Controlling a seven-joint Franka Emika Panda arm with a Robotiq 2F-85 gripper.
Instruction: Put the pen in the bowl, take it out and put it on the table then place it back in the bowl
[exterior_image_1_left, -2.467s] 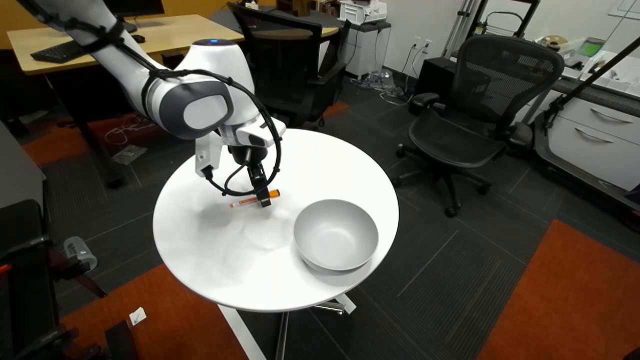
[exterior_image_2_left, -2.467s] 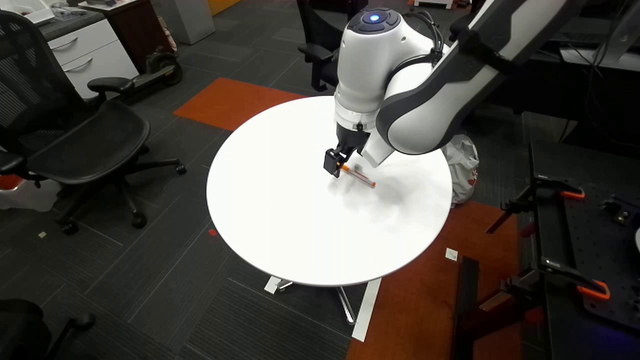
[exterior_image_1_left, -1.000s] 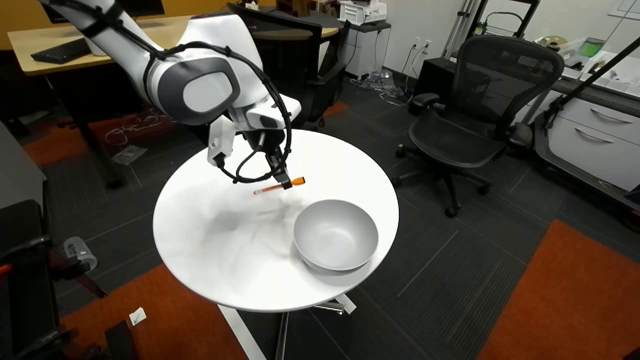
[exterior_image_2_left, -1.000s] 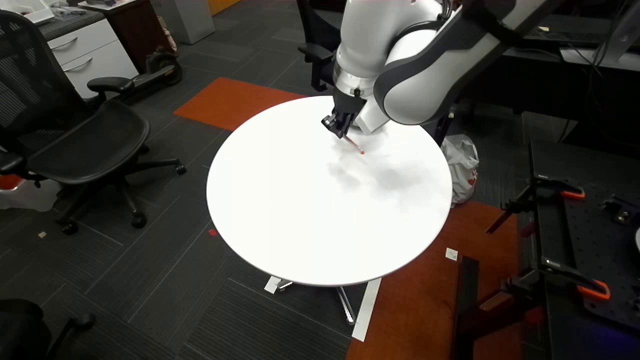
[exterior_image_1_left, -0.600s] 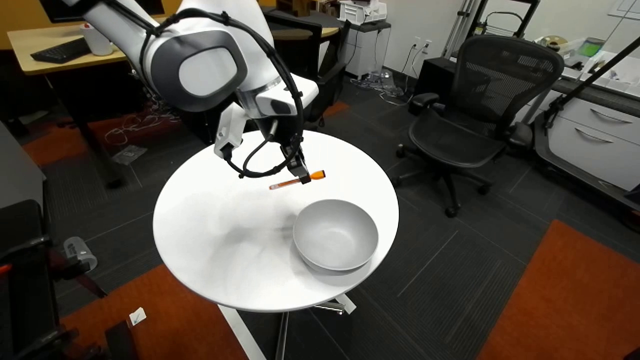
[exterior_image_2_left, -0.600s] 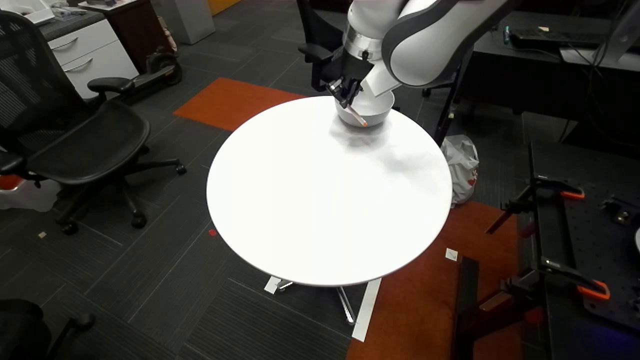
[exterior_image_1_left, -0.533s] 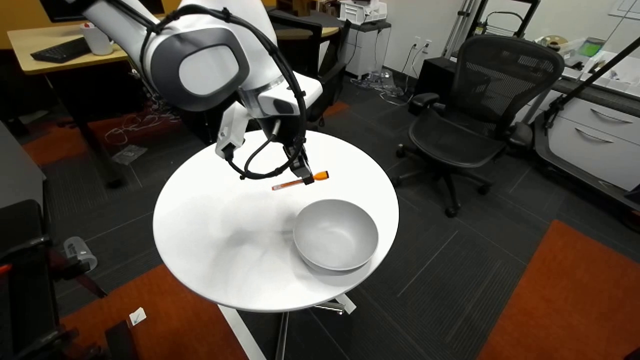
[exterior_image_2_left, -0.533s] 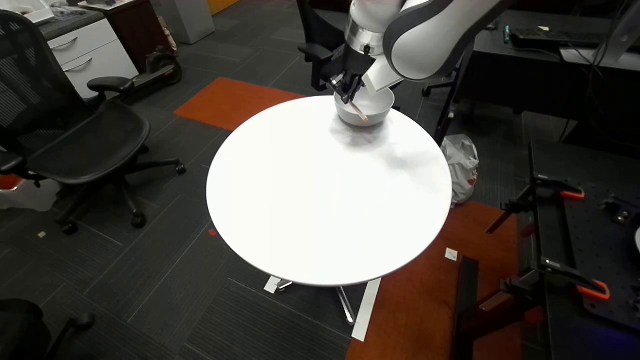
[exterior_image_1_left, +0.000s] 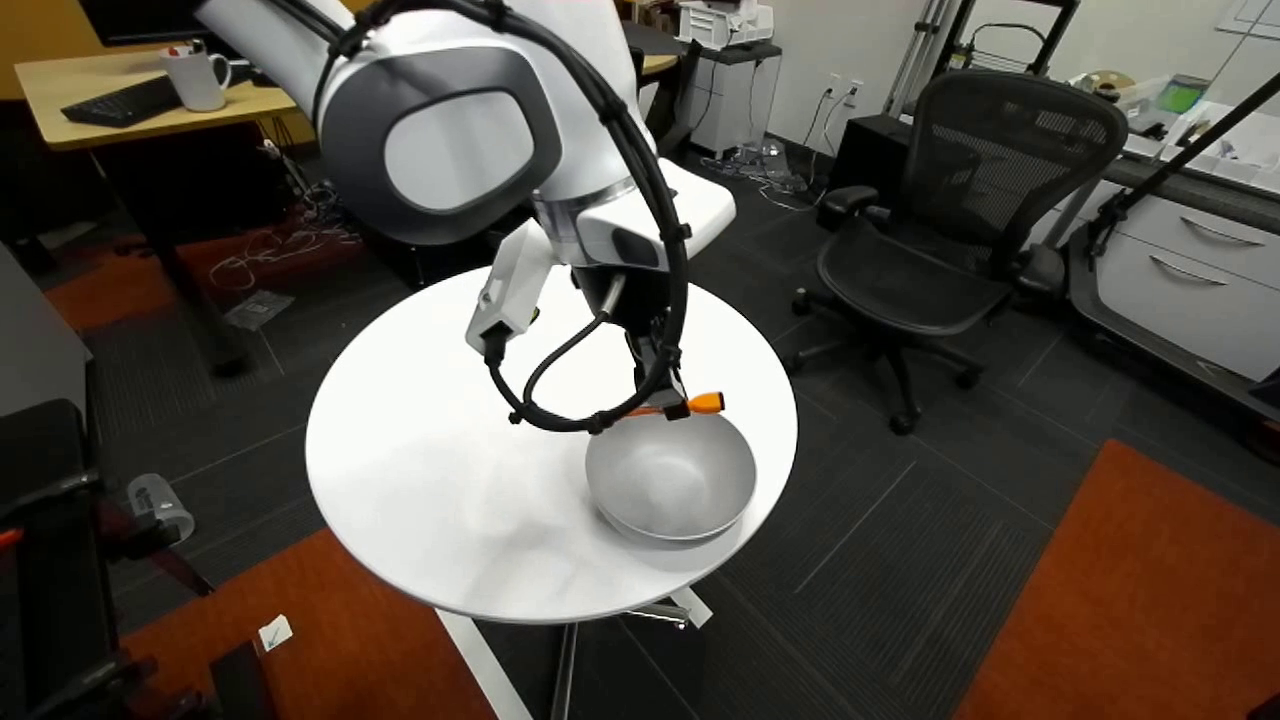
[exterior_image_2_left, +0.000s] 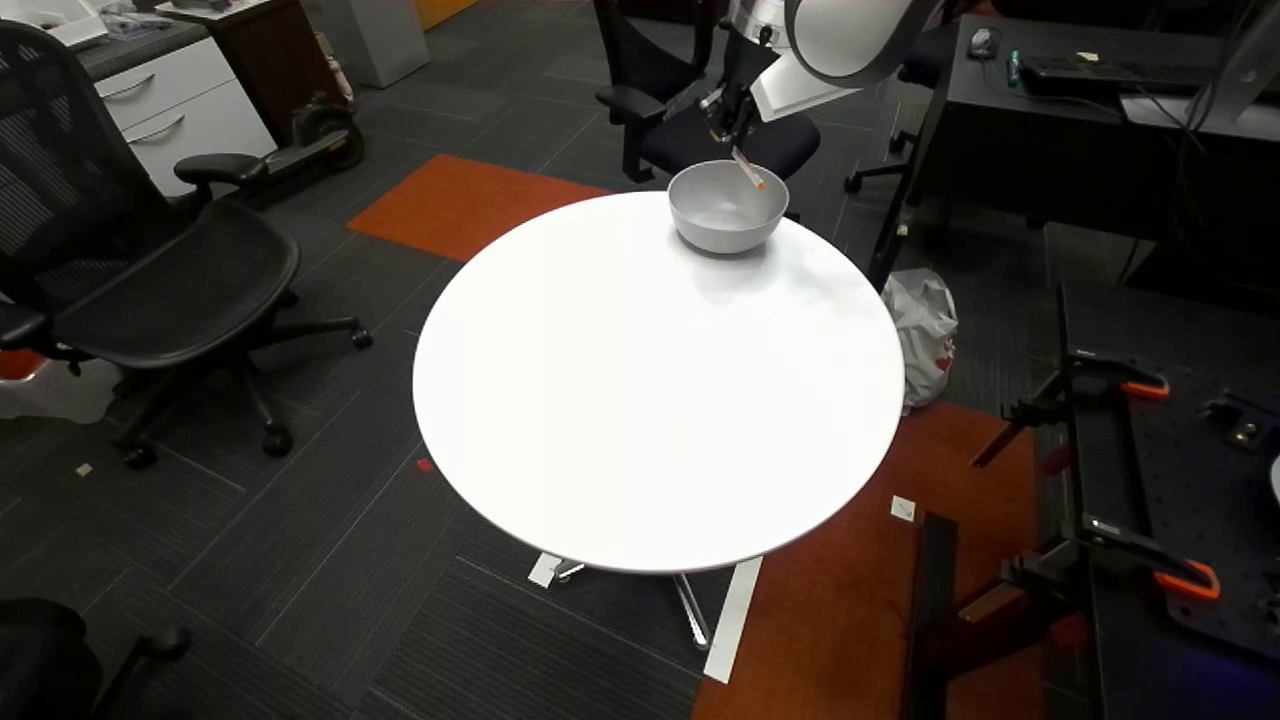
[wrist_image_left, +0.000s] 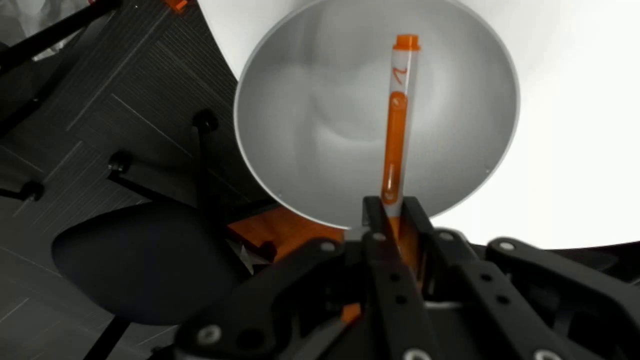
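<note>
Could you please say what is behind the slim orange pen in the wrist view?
The inside of a round grey bowl; what the pen and black fingers cover is hidden.

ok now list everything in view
table: one, white, central
bowl: one, grey, on the table
pen: one, mostly orange, held above the bowl
chairs: at least two, black, near the table
mug: one, white, on the wooden desk
keyboard: at least one, black, on the wooden desk
bag: one, whitish, beside the table
carpet patches: several, orange, around the table
background clutter: uncounted, mixed colours, farther off
arm: one, white and grey, over the table
gripper: one, black, closed on the pen
</note>
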